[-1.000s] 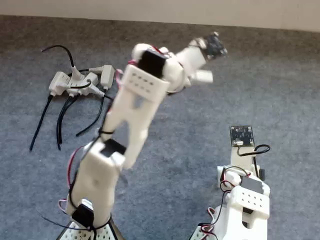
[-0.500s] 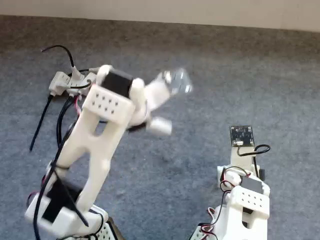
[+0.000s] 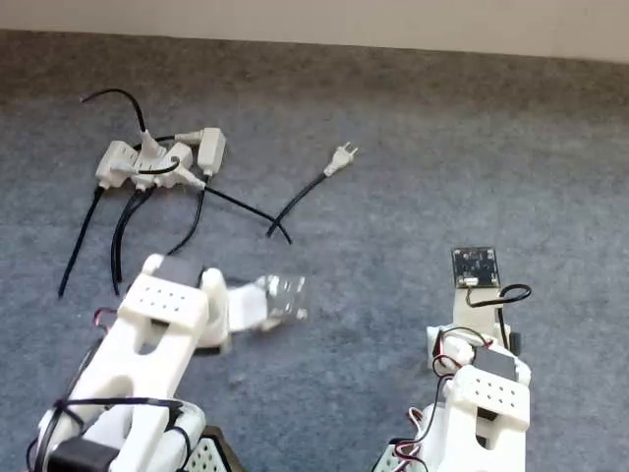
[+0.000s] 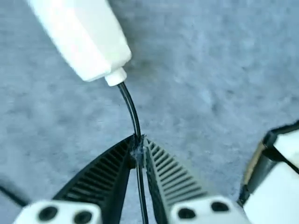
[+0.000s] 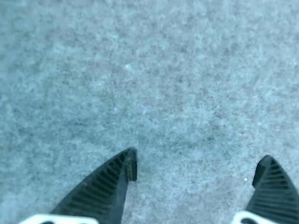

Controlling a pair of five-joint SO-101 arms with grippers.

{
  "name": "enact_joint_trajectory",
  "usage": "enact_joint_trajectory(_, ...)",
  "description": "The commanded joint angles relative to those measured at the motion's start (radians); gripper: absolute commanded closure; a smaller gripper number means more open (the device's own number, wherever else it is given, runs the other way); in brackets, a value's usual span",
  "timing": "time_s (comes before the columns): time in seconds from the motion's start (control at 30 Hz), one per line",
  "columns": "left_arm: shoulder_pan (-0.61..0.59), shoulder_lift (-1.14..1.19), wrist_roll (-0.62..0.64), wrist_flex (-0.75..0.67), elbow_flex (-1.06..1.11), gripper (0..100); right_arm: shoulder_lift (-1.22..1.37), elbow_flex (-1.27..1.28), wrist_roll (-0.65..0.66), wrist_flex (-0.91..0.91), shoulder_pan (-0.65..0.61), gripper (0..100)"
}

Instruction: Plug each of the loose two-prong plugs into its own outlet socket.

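A white power strip with several white plugs in it lies at the far left of the grey carpet. A loose two-prong plug rests on the carpet to its right, and its black cable curves back toward the strip. My left gripper is low at the near left. In the left wrist view, my left gripper is shut on a thin black cable just behind a white plug body. My right gripper is open over bare carpet.
Several black cables trail from the strip toward the near left. The right arm is folded at the near right, with its camera board on top. A pale wall edge bounds the carpet at the back.
The left arm has swung back from high over the loose plug to the near left and dropped low. The loose plug and its cable are now uncovered. The right arm has not moved.
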Motion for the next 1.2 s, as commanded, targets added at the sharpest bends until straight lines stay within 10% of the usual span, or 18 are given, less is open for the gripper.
enact_joint_trajectory(0.0,-0.045,-0.076,-0.114,-0.009,0.108,100,-0.008,-0.005,-0.005,-0.019,-0.01,62.6)
enact_joint_trajectory(0.67,-0.423,-0.383,-0.278,-0.155,0.216,72,-0.008,-0.005,-0.005,-0.019,-0.012,62.6)
enact_joint_trajectory(1.17,0.191,-0.539,0.153,-0.08,0.223,73,-0.008,-0.002,-0.005,-0.019,-0.053,62.6)
